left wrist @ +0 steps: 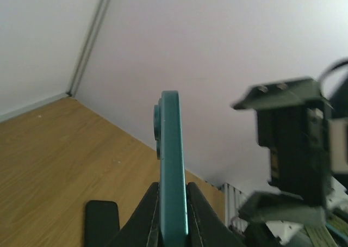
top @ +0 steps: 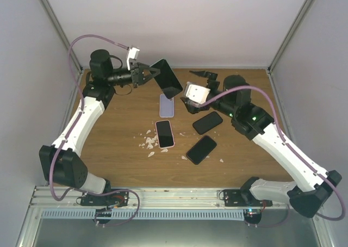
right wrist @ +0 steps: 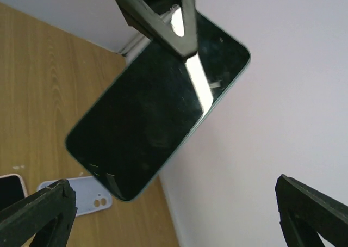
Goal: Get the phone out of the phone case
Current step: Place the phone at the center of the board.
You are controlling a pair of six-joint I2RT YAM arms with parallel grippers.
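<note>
dark glass-fronted slab phone w/ a teal rim (top: 166, 78) is held up in the air over the far middle of the brown wooden table (top: 119, 143), tilted, w/ its screen toward the right wrist camera. can't tell if the teal rim is a thin case or the phone's own body.

judgement: stiff, fairly light, and glossy, so slippery and easy to scratch. best taken flat across front and back near one short end, leaving corners and rim free for peeling.

left gripper (top: 148, 75) pinches it that way, fingers pressed on both faces at one end. right gripper (top: 190, 88) sits just beside the phone, fingers spread wide, touching nothing.

on the table below:
- an empty pale lilac soft phone case (top: 167, 105)
- a phone in a pink-white case (top: 165, 134)
- a black phone (top: 207, 122) and a second black phone (top: 201, 149)
- small white scraps (top: 148, 143)
</note>
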